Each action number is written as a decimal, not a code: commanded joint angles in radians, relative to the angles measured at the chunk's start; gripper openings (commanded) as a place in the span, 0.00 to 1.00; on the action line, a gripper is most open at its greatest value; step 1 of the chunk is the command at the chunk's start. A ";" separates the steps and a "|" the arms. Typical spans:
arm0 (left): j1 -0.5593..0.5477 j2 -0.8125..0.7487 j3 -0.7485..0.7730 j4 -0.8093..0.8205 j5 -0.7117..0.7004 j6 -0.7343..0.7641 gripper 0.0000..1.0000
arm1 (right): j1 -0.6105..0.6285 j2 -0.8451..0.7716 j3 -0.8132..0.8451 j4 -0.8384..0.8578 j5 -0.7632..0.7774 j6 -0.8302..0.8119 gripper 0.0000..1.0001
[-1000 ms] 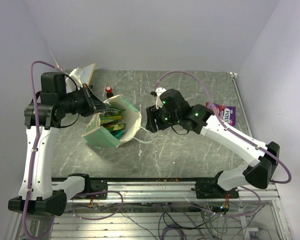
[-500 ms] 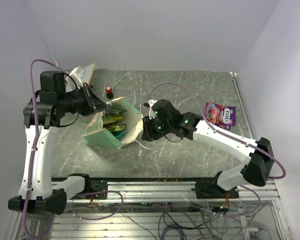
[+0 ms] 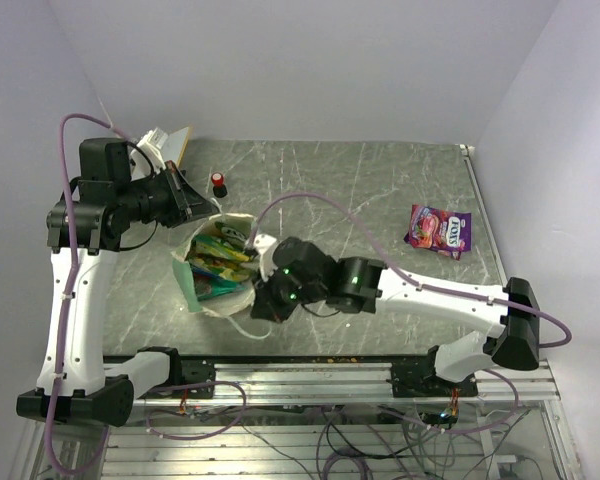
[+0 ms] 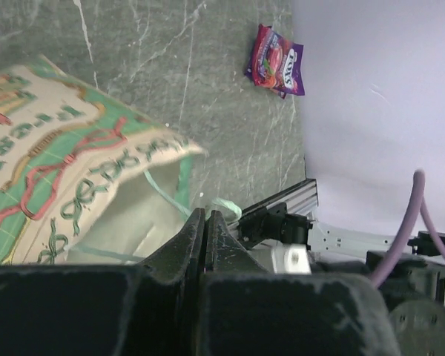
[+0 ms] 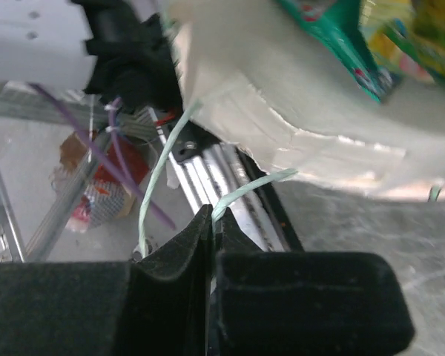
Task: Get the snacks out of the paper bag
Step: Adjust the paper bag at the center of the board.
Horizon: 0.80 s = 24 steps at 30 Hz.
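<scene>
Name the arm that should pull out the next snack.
Likely right. The left gripper is shut on a string handle above the paper bag's far rim, holding the bag open; the right gripper, pinching a string handle, is beside the snacks.

The marbled grey table bears a purple snack packet at right, a red-capped bottle at left.

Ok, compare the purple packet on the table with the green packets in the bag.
The purple packet lies alone, flat on the table; the green packets are piled inside the paper bag. The purple packet shows whole; the green packets are partly hidden. Both are shiny foil.
</scene>
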 commanded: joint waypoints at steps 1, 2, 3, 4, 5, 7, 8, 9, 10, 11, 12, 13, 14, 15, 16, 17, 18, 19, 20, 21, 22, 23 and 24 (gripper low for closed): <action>-0.008 -0.003 -0.006 0.071 0.011 -0.036 0.07 | 0.053 0.030 0.030 0.108 0.049 -0.045 0.00; -0.008 -0.001 -0.007 0.070 0.010 -0.036 0.07 | 0.053 0.024 0.026 0.108 0.082 -0.058 0.05; -0.008 0.001 -0.008 0.070 0.011 -0.037 0.07 | 0.052 0.017 0.021 0.111 0.115 -0.072 0.11; -0.008 0.003 -0.008 0.070 0.010 -0.038 0.07 | 0.052 0.008 0.019 0.110 0.153 -0.080 0.17; -0.008 0.005 -0.007 0.069 0.010 -0.038 0.07 | 0.049 0.001 0.017 0.105 0.188 -0.084 0.22; -0.008 0.014 -0.005 0.070 0.011 -0.041 0.07 | 0.043 -0.020 0.009 0.097 0.243 -0.102 0.29; -0.008 0.015 -0.004 0.074 0.012 -0.045 0.07 | 0.041 -0.031 0.003 0.093 0.266 -0.116 0.31; -0.008 0.017 -0.006 0.082 0.016 -0.051 0.07 | 0.040 -0.043 0.001 0.085 0.304 -0.137 0.35; -0.008 0.018 -0.008 0.089 0.021 -0.058 0.07 | 0.040 -0.053 -0.001 0.079 0.325 -0.157 0.36; -0.008 0.018 -0.009 0.098 0.028 -0.065 0.07 | 0.040 -0.064 0.001 0.073 0.343 -0.180 0.39; -0.008 0.018 -0.012 0.106 0.036 -0.069 0.07 | 0.040 -0.071 0.008 0.065 0.357 -0.207 0.42; -0.008 0.019 -0.015 0.115 0.043 -0.071 0.07 | 0.040 -0.076 0.017 0.056 0.372 -0.228 0.44; -0.008 0.019 -0.017 0.121 0.050 -0.073 0.07 | 0.041 -0.081 0.027 0.050 0.388 -0.247 0.47; -0.008 0.018 -0.019 0.124 0.056 -0.071 0.07 | 0.041 -0.086 0.033 0.050 0.400 -0.265 0.49; -0.008 0.020 -0.019 0.121 0.061 -0.068 0.07 | 0.041 -0.095 0.038 0.055 0.415 -0.276 0.51; -0.008 0.021 -0.021 0.118 0.066 -0.064 0.07 | 0.041 -0.107 0.036 0.067 0.432 -0.286 0.55; -0.008 0.021 -0.022 0.117 0.070 -0.060 0.07 | 0.040 -0.119 0.031 0.089 0.438 -0.304 0.58; -0.008 0.020 -0.025 0.116 0.073 -0.058 0.07 | 0.042 -0.129 0.023 0.116 0.429 -0.333 0.59; -0.008 0.019 -0.029 0.117 0.077 -0.057 0.07 | 0.040 -0.133 0.017 0.139 0.419 -0.358 0.59; -0.008 0.018 -0.031 0.118 0.079 -0.055 0.07 | 0.041 -0.132 0.012 0.162 0.408 -0.375 0.59; -0.008 0.018 -0.033 0.120 0.083 -0.054 0.07 | 0.042 -0.126 0.013 0.182 0.407 -0.386 0.59; -0.008 0.021 -0.033 0.121 0.088 -0.052 0.07 | 0.041 -0.117 0.017 0.197 0.412 -0.393 0.59; -0.008 0.023 -0.030 0.121 0.091 -0.050 0.07 | 0.041 -0.108 0.021 0.214 0.418 -0.400 0.59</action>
